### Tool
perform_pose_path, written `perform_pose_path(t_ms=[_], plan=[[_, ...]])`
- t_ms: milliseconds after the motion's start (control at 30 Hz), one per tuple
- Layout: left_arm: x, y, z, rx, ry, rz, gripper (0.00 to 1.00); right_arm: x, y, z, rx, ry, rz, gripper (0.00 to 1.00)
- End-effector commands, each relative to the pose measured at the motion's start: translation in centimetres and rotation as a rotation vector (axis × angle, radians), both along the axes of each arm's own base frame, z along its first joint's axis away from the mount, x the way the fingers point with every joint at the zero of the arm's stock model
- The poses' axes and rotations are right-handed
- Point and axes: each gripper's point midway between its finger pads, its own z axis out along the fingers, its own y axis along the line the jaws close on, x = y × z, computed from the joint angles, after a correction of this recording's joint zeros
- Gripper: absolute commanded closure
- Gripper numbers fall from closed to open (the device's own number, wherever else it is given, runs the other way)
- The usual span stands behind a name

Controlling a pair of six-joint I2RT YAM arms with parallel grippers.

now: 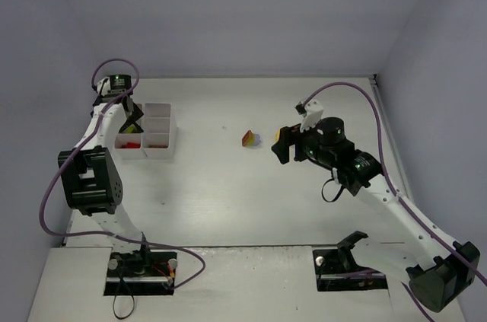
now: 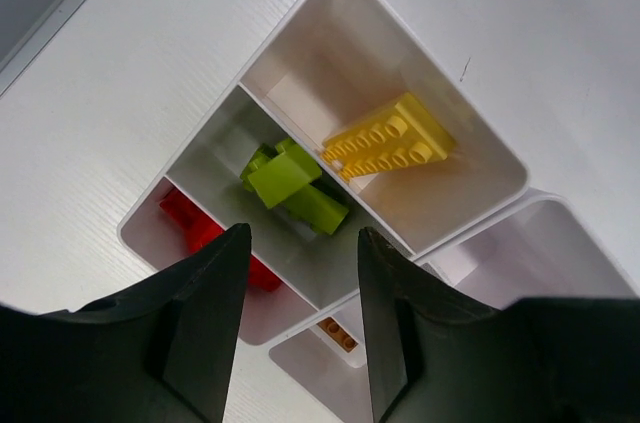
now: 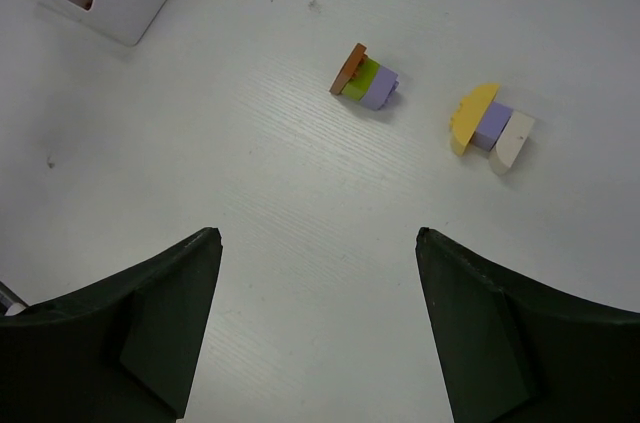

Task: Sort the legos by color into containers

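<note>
On the left of the table [image 1: 213, 185], the left jaws hang spread, empty, above the tray [image 2: 345, 13] holding a red brick [image 2: 190, 218], lime bricks [image 2: 290, 183] and a yellow brick [image 2: 390, 148]. Further right, a brown-topped stack [image 3: 365, 78] and a yellow-topped stack [image 3: 490, 128] lie ahead of the right jaws, also spread. These look light, rigid and slick, so pinch them across their flat sides

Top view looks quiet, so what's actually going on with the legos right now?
The left gripper hangs open over the tray, holding nothing. Below it sit a yellow brick, lime green bricks and a red brick in separate compartments, with an orange brick in a fourth. The right gripper is open above the table, facing two mixed stacks not yet sorted.
</note>
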Motion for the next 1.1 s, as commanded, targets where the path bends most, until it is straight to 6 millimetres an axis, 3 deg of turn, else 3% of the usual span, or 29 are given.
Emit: perform_pose_path(t_ms=[0, 133, 267, 300, 367, 433, 567, 667, 800, 967, 1033, 1067], plan=[[0.3, 0.1, 4.3, 0.001, -0.1, 0.002, 0.59, 1.3, -0.2, 0.6, 0.024, -0.021, -0.057, 0.25], [-0.3, -2.2, 6.0, -0.061, -0.147, -0.089, 0.59, 2.1, -0.3, -0.3, 0.008, 0.004, -0.093, 0.28], [-1.3, -6.5, 8.2, -0.061, -0.19, -0.266, 0.59, 3.6, -0.2, -1.9, -0.03, 0.038, -0.129, 0.31], [-1.6, -8.9, 8.3, -0.063, -0.184, -0.336, 0.58, 4.0, 0.0, -1.8, -0.028, 0.034, -0.127, 0.33], [-2.5, -11.0, 9.0, -0.07, -0.189, -0.433, 0.59, 4.8, 0.1, -2.9, -0.052, 0.056, -0.137, 0.38], [-3.5, -13.4, 8.6, -0.081, -0.177, -0.518, 0.59, 6.0, -0.2, -3.8, -0.066, 0.079, -0.166, 0.43], [-5.9, -16.5, 8.6, -0.096, -0.17, -0.645, 0.59, 8.4, -2.3, -5.6, -0.069, 0.127, -0.292, 0.44], [-7.5, -18.1, 7.8, -0.124, -0.147, -0.713, 0.59, 10.2, -4.3, -7.4, -0.104, 0.152, -0.395, 0.44], [-9.1, -19.4, 6.7, -0.155, -0.117, -0.768, 0.58, 12.2, -5.2, -9.0, -0.136, 0.184, -0.448, 0.44], [-10.1, -19.9, 6.2, -0.166, -0.107, -0.82, 0.59, 14.2, -4.8, -10.9, -0.163, 0.225, -0.433, 0.39], [-10.4, -20.4, 6.1, -0.181, -0.108, -0.854, 0.59, 14.9, -3.9, -11.0, -0.193, 0.208, -0.357, 0.39], [-10.5, -20.5, 6.2, -0.176, -0.111, -0.871, 0.58, 15.5, -2.2, -10.1, -0.146, 0.172, -0.272, 0.39]])
